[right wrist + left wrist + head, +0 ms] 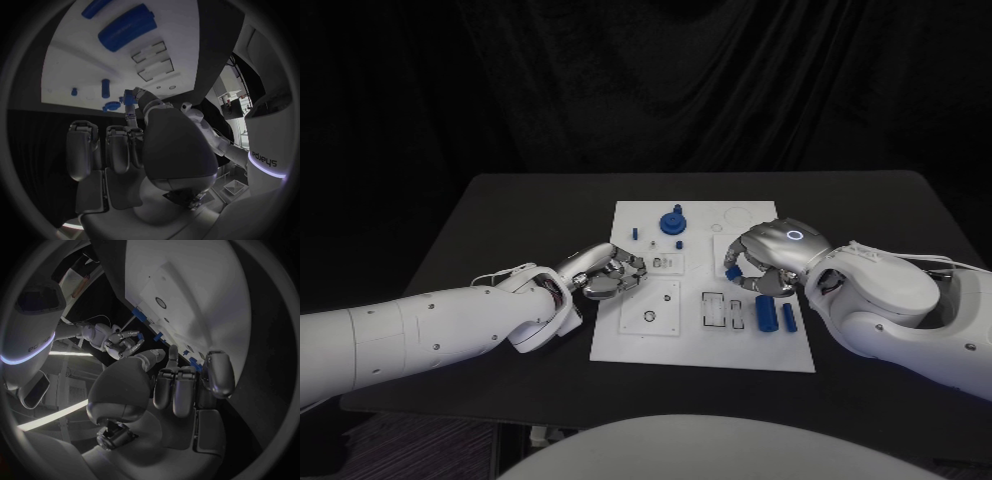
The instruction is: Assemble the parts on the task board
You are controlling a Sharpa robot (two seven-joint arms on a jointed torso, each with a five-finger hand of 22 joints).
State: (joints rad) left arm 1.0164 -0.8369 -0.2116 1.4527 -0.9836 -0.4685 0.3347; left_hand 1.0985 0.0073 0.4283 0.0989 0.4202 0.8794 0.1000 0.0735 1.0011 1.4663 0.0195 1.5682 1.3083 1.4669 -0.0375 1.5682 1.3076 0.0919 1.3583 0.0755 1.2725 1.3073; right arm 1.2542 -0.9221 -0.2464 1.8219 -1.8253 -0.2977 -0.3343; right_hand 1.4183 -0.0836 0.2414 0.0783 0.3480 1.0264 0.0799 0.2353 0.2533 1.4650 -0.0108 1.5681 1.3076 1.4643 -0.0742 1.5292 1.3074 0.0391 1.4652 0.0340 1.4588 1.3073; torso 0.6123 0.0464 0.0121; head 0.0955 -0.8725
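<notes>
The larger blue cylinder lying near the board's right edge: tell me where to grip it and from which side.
Grip the larger blue cylinder around its middle, coming straight down from above with the right hand, probably. It lies flat on the task board, so its long curved sides are exposed; a thinner blue pin lies close beside it, leaving little finger room there.

The scene is dim, with black cloth and a black table [488, 215] swallowing the light, while the white board [704, 345] and arms stand out bright from above. Both wrist views bend straight edges and darken to a frame all round. A light strip glares at eight o'clock in the left wrist view.
</notes>
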